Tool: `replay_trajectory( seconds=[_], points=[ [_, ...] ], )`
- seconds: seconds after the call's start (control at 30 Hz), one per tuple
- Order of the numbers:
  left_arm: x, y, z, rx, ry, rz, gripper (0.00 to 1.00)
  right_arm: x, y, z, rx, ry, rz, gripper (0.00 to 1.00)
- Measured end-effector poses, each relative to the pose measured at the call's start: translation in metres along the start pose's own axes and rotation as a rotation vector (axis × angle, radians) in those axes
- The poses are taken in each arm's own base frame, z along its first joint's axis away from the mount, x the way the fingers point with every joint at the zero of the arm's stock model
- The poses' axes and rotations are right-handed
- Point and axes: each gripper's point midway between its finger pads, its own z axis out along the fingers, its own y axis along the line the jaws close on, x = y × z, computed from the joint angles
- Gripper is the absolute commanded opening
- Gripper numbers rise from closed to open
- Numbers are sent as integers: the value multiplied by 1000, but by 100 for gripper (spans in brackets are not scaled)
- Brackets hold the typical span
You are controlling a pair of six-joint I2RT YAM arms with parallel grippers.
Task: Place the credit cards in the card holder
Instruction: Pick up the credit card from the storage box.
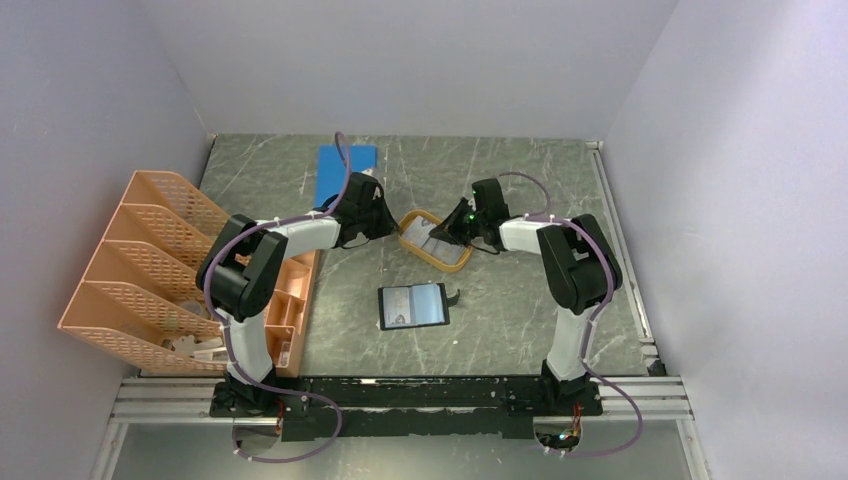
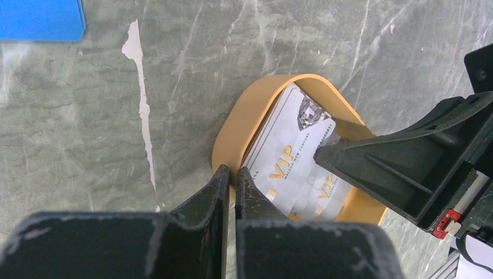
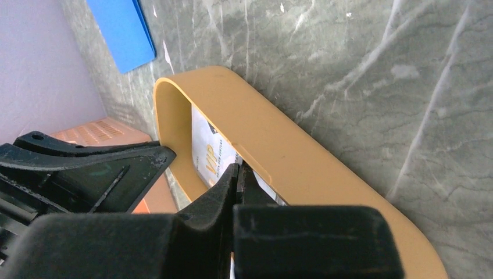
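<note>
Several pale credit cards (image 2: pixel 290 145) printed "VIP" lie in an orange oval tray (image 1: pixel 455 265) at the table's middle. My left gripper (image 2: pixel 234 172) is shut on the tray's left rim (image 2: pixel 244 116), one finger outside and one inside. My right gripper (image 3: pixel 238 170) reaches into the tray from the right. Its jaws are shut, and a card's (image 3: pixel 203 151) edge seems pinched between them. In the top view the left gripper (image 1: pixel 393 227) and the right gripper (image 1: pixel 447 237) face each other across the tray. The black card holder (image 1: pixel 413 305) lies open nearer the arm bases, with its bluish pockets up.
A blue flat sheet (image 1: pixel 345 170) lies at the back, left of the tray. An orange mesh file rack (image 1: pixel 140 260) stands along the left wall. A small orange organiser (image 1: pixel 295 310) sits beside it. Walls close in the table on both sides.
</note>
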Motion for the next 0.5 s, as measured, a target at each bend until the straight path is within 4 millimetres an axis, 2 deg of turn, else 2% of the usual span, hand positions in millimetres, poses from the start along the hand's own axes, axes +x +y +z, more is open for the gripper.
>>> replay_trajectory(
  seconds=[0.5],
  points=[
    [0, 1, -1, -2, 3, -1, 5, 2, -15, -25, 27, -27, -2, 0]
  ],
)
